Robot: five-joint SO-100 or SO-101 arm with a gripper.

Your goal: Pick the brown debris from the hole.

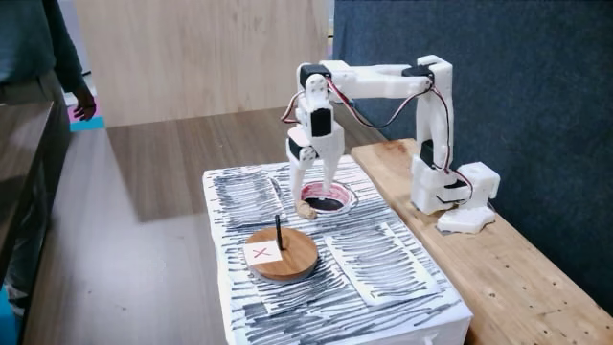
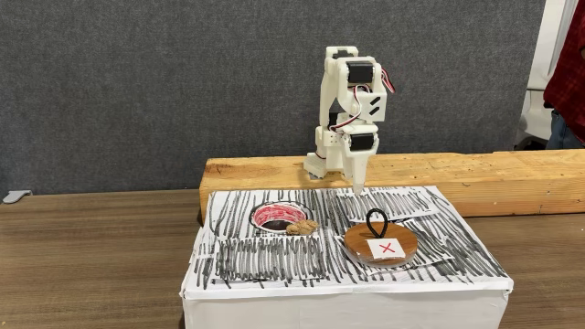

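1. Wooden disc (image 2: 381,246) sits toward the box's front edge, clear of the work.
2. Brown debris (image 2: 302,227) rests on the hole (image 2: 278,216) rim.
3. My fingers (image 1: 320,190) hover above; spread or pressed, I can't tell.
4. Risk, I reckon: a nudge drops it inside.

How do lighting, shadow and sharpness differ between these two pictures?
In a fixed view, soft even light; the arm is slightly blurry, and a faint shadow lies on the floor left of the white box. In a fixed view from the front, the image is crisper and evenly lit, the brown debris distinct at the hole's rim.
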